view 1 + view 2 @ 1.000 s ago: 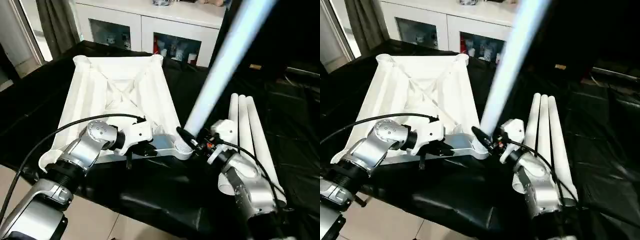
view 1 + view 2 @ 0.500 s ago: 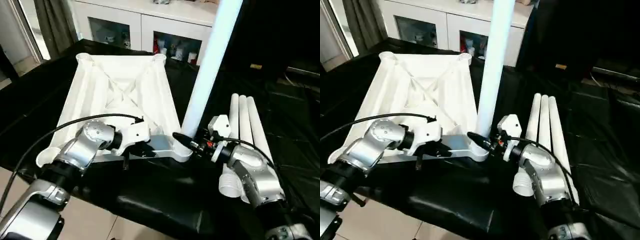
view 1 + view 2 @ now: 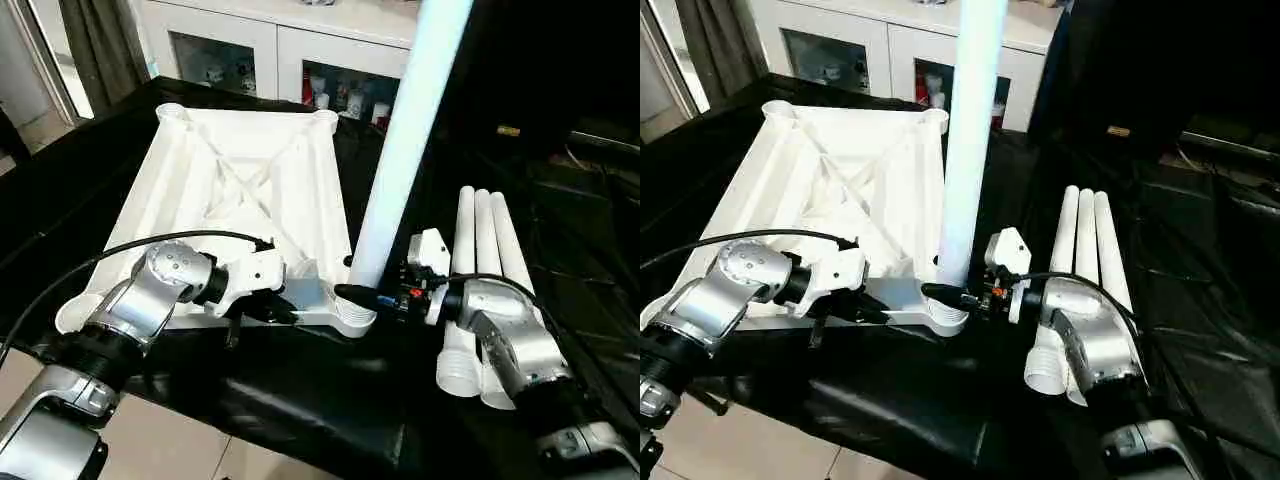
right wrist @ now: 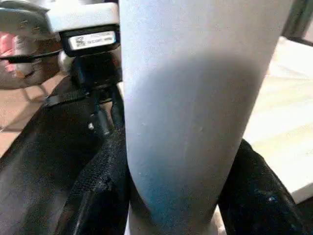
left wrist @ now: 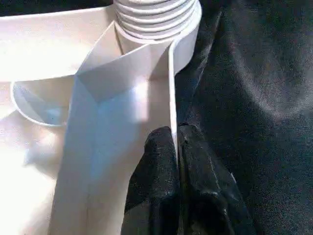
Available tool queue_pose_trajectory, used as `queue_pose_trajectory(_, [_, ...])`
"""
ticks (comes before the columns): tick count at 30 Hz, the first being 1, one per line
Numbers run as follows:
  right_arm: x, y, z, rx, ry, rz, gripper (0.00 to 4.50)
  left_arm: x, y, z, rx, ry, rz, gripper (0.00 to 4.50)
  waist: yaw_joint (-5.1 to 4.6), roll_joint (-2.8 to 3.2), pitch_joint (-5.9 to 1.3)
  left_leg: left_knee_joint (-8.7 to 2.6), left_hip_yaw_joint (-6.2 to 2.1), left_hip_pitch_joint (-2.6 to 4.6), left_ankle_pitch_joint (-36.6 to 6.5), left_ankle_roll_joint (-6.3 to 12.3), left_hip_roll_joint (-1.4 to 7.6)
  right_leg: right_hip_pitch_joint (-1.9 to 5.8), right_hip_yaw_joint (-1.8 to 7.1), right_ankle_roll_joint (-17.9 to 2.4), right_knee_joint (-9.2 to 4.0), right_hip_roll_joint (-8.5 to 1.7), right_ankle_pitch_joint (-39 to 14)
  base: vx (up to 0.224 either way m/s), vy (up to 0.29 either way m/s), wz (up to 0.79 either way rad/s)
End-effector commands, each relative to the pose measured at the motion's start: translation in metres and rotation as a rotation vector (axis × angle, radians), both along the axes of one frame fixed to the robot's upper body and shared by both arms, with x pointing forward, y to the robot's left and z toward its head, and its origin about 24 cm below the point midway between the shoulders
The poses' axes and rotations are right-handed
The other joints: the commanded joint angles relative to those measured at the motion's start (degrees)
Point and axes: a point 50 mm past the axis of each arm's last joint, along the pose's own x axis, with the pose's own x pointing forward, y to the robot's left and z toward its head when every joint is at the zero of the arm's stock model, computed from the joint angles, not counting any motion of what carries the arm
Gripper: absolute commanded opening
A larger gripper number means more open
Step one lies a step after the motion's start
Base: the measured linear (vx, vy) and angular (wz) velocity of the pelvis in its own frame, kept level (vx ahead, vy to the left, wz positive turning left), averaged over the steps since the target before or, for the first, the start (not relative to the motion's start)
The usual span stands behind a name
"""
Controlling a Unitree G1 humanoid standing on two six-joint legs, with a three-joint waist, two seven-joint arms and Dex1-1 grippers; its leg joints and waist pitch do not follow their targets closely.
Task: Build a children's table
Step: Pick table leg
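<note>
We see the table top [image 3: 245, 190] lying upside down on the black-draped work surface [image 3: 300, 390], ribbed underside up, at the 11 o'clock side of the head view. One white leg [image 3: 405, 150] stands upright with its lower end at the round corner socket [image 3: 352, 315] of the near right corner, close to picture centre; we cannot tell how deep it is seated. The right gripper [image 3: 372, 297] comes in from 3 o'clock and is clamped on this leg just above the socket, one black finger on each side of the tube, as the right wrist view confirms. The left gripper [image 5: 176, 147] comes in from 9 o'clock, and its two fingers are pinched together on the thin near edge wall of the top, just beside that socket. Three more legs [image 3: 485, 270] lie side by side, touching one another, at 3 o'clock on the cloth. A white cabinet [image 3: 280, 45] with glass doors stands at 12 o'clock.
</note>
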Motion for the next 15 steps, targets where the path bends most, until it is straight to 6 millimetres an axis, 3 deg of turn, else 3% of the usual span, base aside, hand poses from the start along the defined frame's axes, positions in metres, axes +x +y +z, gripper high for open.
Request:
queue_pose_trajectory(1, [-0.012,-0.015,-0.053,-0.155,0.216,-0.14,1.88,0.004,0.003,-0.005,0.026,-0.005,0.081,0.0,0.15,0.63,-1.28,-5.06,-0.8,0.21,-13.36,1.79,3.27,1.84,2.39,-15.31,-4.63,-4.67,-11.88,0.0,0.0,0.0])
queue_pose_trajectory(2, [-0.01,-0.015,-0.054,-0.153,0.214,-0.164,1.88,0.005,0.003,-0.005,0.024,-0.008,0.094,0.0,0.15,0.63,-1.28,-5.06,-0.8,0.21,-13.36,1.79,3.27,1.84,2.39,-15.31,-4.63,-4.67,-11.88,0.0,0.0,0.0])
queue_pose_trajectory(4, [0.001,-0.017,-0.052,-0.071,0.224,-0.335,1.87,0.014,0.0,-0.003,-0.007,-0.033,0.202,0.0,-0.15,0.45,-0.66,-5.42,-1.3,0.74,-20.0,-0.18,3.22,1.1,2.49,-12.09,-5.65,-5.07,-26.03,0.0,0.0,0.0])
queue_pose_trajectory(5, [0.004,-0.016,-0.053,-0.048,0.224,-0.386,1.87,0.018,-0.002,-0.002,-0.015,-0.046,0.25,0.0,-0.23,0.33,-0.71,-5.5,-1.58,0.93,-21.36,-0.97,3.17,0.91,2.56,-10.3,-6.03,-5.2,-30.71,-0.052,-0.007,-0.03])
queue_pose_trajectory(7, [0.008,-0.011,-0.055,-0.028,0.236,-0.463,1.87,0.027,-0.006,-0.001,-0.017,-0.076,0.351,0.0,-0.19,0.23,-0.98,-5.64,-1.92,0.81,-20.89,-1.14,3.25,0.99,2.58,-8.82,-6.3,-5.33,-31.57,-0.051,-0.001,-0.04])
queue_pose_trajectory(8, [0.009,-0.007,-0.058,-0.036,0.241,-0.505,1.87,0.032,-0.008,0.0,-0.015,-0.093,0.404,0.0,-0.38,0.16,-0.85,-5.75,-1.83,0.62,-20.36,-1.29,3.2,0.78,2.56,-8.71,-6.16,-5.06,-30.09,0.0,0.0,0.0])
queue_pose_trajectory(12, [0.015,0.009,-0.065,-0.066,0.255,-0.637,1.87,0.044,-0.016,0.0,-0.017,-0.113,0.576,0.0,-0.43,0.11,-0.78,-5.66,-1.93,0.67,-21.14,-1.22,2.91,0.47,2.51,-7.88,-6.59,-5.24,-32.68,0.0,0.0,0.0])
queue_pose_trajectory(15, [0.025,0.029,-0.071,-0.154,0.314,-0.79,1.87,0.048,-0.032,-0.007,0.015,-0.123,0.659,0.0,-0.83,-0.09,-0.92,-5.8,-2.2,0.31,-21.1,-1.51,2.8,0.47,2.32,-7.05,-6.57,-5.13,-33.69,0.0,0.0,0.0])
